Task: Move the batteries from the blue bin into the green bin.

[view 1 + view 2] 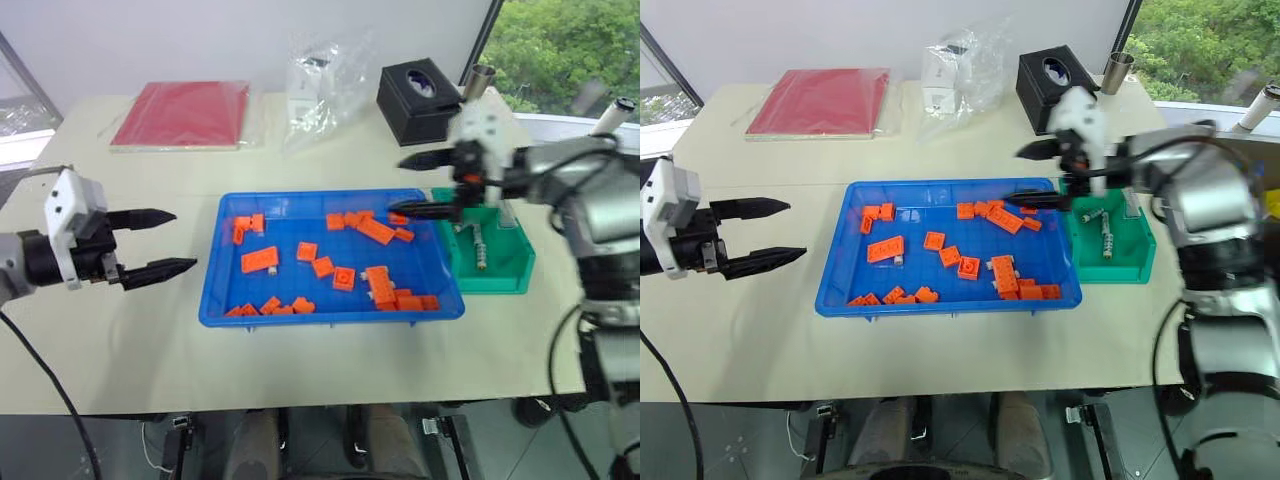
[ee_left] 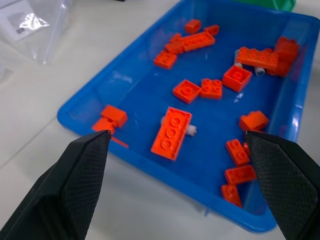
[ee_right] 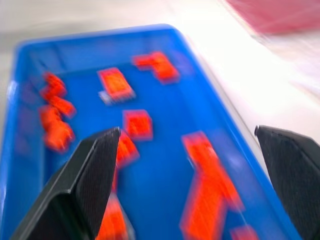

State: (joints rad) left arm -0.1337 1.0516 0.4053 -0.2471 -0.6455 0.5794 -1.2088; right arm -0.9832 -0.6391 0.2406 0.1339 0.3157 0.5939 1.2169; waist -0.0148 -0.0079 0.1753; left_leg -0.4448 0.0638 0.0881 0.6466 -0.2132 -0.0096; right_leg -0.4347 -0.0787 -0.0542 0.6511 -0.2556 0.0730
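The right hand [image 1: 1044, 176] hangs spread and empty over the blue bin's [image 1: 835, 280] far right corner, seemingly going for another battery. Three batteries [image 1: 1106, 238] already lie in the green bin [image 1: 1118, 270]; others peek from under the orange bricks [image 2: 171, 132]. The left hand [image 1: 160, 242] waits spread beside the bin, above the table [image 1: 120, 350].

I count one blue bin [image 1: 836, 268] at frame centre, one green bin [image 1: 1137, 262] to its right holding three batteries [image 1: 1106, 238], roughly twenty orange bricks [image 1: 885, 248], one red folder [image 1: 818, 100], one black box [image 1: 1058, 78].
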